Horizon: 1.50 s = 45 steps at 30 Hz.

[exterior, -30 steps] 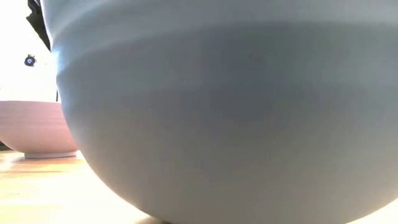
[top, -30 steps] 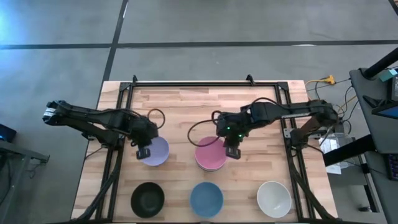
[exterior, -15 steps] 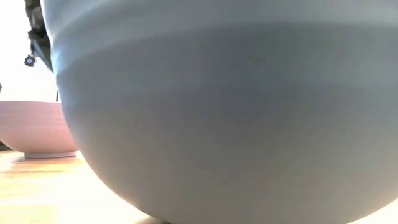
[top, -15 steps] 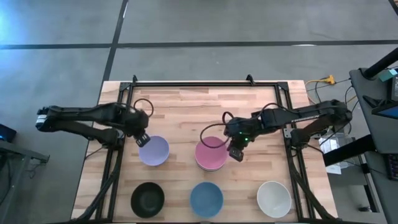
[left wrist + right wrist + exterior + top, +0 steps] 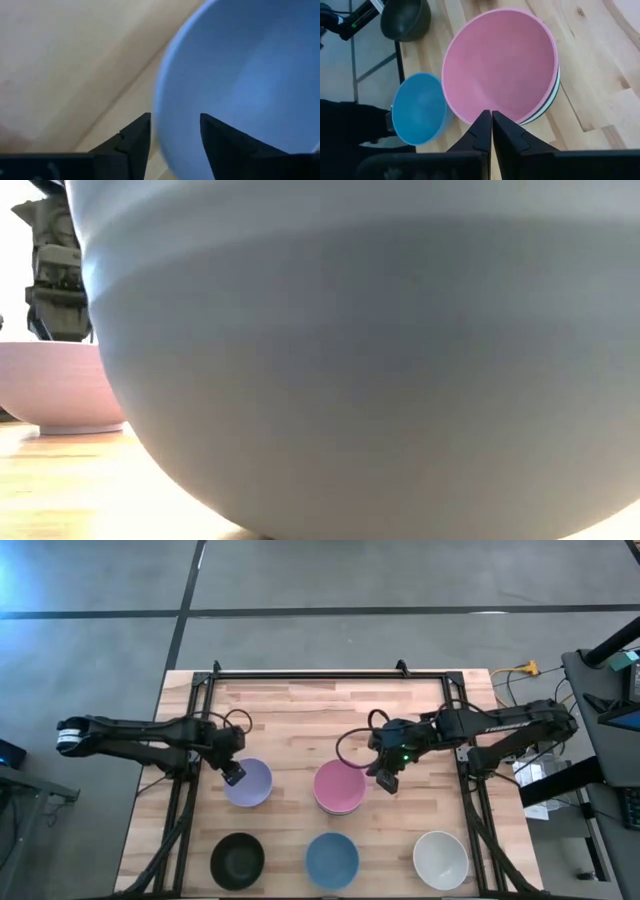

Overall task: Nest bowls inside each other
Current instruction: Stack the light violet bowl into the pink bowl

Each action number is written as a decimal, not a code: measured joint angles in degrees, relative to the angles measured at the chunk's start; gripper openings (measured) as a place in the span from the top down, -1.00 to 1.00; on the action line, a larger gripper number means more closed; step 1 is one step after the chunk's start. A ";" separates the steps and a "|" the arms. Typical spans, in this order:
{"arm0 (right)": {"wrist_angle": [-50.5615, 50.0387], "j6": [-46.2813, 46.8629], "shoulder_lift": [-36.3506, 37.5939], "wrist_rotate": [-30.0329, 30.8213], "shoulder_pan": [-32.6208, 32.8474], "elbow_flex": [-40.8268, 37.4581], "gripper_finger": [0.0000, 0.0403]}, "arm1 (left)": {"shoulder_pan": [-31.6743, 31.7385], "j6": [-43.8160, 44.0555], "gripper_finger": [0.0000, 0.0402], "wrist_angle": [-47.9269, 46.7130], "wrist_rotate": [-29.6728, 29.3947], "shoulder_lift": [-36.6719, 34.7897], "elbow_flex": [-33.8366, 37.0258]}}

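The lavender bowl (image 5: 250,784) stands on its foot on the table, left of centre. My left gripper (image 5: 232,773) (image 5: 172,135) is low at its far-left rim (image 5: 159,125) and open. One finger is outside the wall and one is inside, with gaps showing. In the low view this gripper (image 5: 55,275) hangs just above that bowl (image 5: 55,385). The pink bowl (image 5: 340,787) (image 5: 497,65) sits on top of a stack of bowls at centre. My right gripper (image 5: 387,780) (image 5: 490,122) is shut, raised beside the stack's right rim.
Along the near edge stand a black bowl (image 5: 238,860), a blue bowl (image 5: 332,858) (image 5: 417,115) that fills the low view (image 5: 380,360), and a white bowl (image 5: 440,858). A black frame (image 5: 330,672) borders the far and side edges. Bare wood lies behind the bowls.
My left gripper has come down from above the lavender bowl to its far-left rim, rolling as it sank. My right gripper has drawn back from over the pink bowl toward the table's right edge, staying shut. No bowl has moved.
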<state>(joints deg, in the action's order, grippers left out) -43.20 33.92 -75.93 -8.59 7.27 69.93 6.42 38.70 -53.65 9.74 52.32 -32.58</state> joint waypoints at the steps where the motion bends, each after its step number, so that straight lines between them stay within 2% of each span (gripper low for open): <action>1: 0.04 0.16 0.13 0.10 0.00 0.00 0.96 | 0.00 -0.03 0.25 0.99 0.60 0.41 0.85; 4: 0.10 0.21 0.50 0.10 0.00 0.00 0.96 | 0.00 0.00 0.40 2.19 1.01 2.08 2.34; 10: 0.17 0.21 0.78 0.10 0.00 0.00 0.96 | 0.00 -0.02 0.94 3.05 2.19 3.38 2.71; 16: 0.13 0.14 0.94 0.10 0.00 0.00 0.96 | 0.02 -0.01 0.99 3.80 2.39 2.21 0.85; 22: 0.13 -1.18 0.95 0.29 0.00 0.00 0.96 | -0.04 -0.69 0.99 4.83 3.60 0.13 -7.25; 25: 0.18 -3.87 0.95 2.16 0.00 0.00 0.96 | -0.11 -4.39 1.00 11.84 3.64 -0.83 -11.12; 30: 3.16 -7.72 1.13 9.15 0.00 -0.02 0.96 | -0.15 -7.56 1.00 34.91 4.24 -0.59 -13.67; 35: 18.16 -10.85 5.66 8.16 0.12 -6.80 0.96 | -0.15 -5.69 1.00 63.16 5.02 2.28 -13.84; 39: 36.87 -6.93 14.69 7.14 0.11 -18.15 0.96 | -0.34 5.26 1.00 80.06 5.26 5.91 -13.84; 42: 50.34 -2.70 22.35 7.16 0.11 -27.00 0.96 | -2.52 13.18 1.00 85.17 5.02 8.45 -14.36; 45: 64.01 0.63 28.97 7.62 0.11 -34.49 0.96 | -6.89 14.84 1.00 80.95 3.71 10.85 -16.79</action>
<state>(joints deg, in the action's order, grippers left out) 20.81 34.56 -46.96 -0.97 7.38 35.44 -0.47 53.54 27.30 13.45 63.17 -49.37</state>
